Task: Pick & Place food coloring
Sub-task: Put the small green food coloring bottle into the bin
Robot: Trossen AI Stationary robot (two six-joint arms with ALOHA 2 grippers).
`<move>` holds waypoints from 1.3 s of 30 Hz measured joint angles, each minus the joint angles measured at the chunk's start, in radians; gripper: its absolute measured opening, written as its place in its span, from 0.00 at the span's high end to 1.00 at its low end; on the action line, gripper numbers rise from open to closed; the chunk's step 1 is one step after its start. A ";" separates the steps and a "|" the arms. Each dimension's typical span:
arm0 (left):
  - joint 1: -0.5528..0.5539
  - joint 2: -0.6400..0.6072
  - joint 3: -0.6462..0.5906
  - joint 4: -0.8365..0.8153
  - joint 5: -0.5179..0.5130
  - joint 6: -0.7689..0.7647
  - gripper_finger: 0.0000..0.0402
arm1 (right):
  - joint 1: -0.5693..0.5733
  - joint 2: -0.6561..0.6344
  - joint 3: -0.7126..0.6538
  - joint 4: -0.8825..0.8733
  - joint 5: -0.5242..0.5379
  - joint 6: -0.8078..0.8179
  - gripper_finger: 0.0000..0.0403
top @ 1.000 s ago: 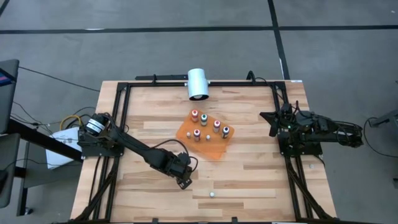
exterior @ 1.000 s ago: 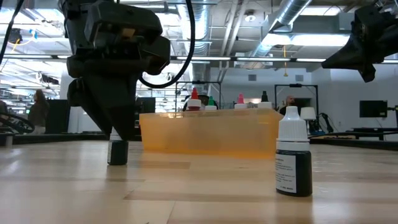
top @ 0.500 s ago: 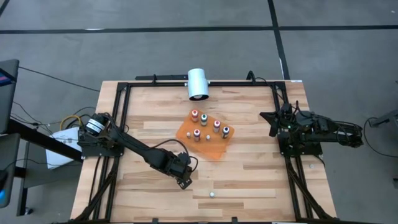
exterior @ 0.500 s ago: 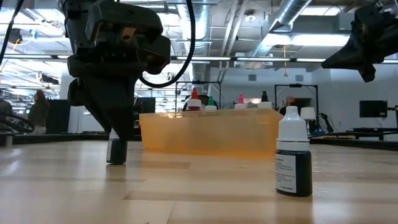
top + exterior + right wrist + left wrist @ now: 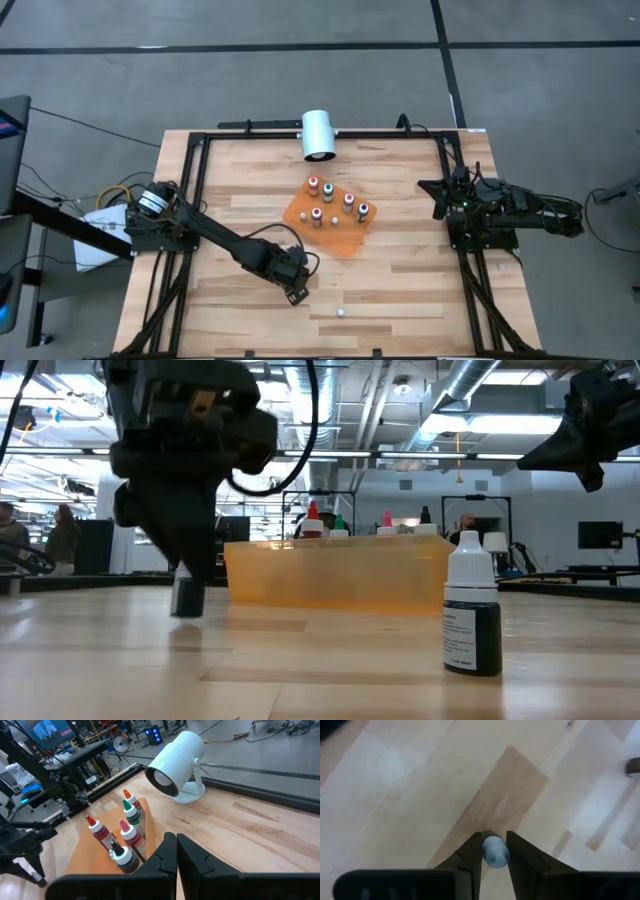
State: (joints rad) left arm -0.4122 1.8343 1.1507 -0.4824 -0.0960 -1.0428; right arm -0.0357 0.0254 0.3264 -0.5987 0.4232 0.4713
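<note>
My bench [image 5: 400, 290] is pale planks inside a dark frame; the landmark on it is the orange sheet [image 5: 334, 236], lying near the middle; beyond the sheet, at the far edge, a white cylinder [image 5: 319, 134] lies on its stand with its open end toward the sheet; my left arm reaches in from the left edge to a spot near the sheet's near-left corner; my right arm waits at the right edge, well apart from the sheet, its pincer [image 5: 440, 196] shut with the fingers pressed together on nothing; my left pincer [image 5: 295, 294] is clamped on one small bottle [image 5: 494, 853], the white cap showing between the two fingers in the left wrist view; in the low view that bottle [image 5: 187, 596] hangs at the pincer's tip, upright, just left of the sheet, and whether it touches the bench I cannot tell; five bottles [image 5: 328, 192] stand upright on the sheet, with red, green, pink and dark tops, and two small ones with white caps; one dark bottle with a white cap [image 5: 341, 312] stands alone on the bench, near the front edge, apart from the sheet.
</note>
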 joint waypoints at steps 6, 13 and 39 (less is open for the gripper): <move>0.031 0.000 0.061 0.000 0.001 0.101 0.83 | 0.000 0.000 0.000 0.000 0.000 0.000 1.00; 0.076 -0.002 0.161 -0.011 -0.023 0.315 0.84 | 0.000 0.000 0.000 0.000 -0.002 0.000 1.00; 0.295 0.000 0.438 -0.049 -0.095 0.954 0.83 | 0.000 0.000 0.000 0.000 -0.003 0.000 1.00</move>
State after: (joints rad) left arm -0.1176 1.8339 1.5890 -0.5312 -0.1913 -0.0886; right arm -0.0355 0.0254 0.3264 -0.5990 0.4202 0.4717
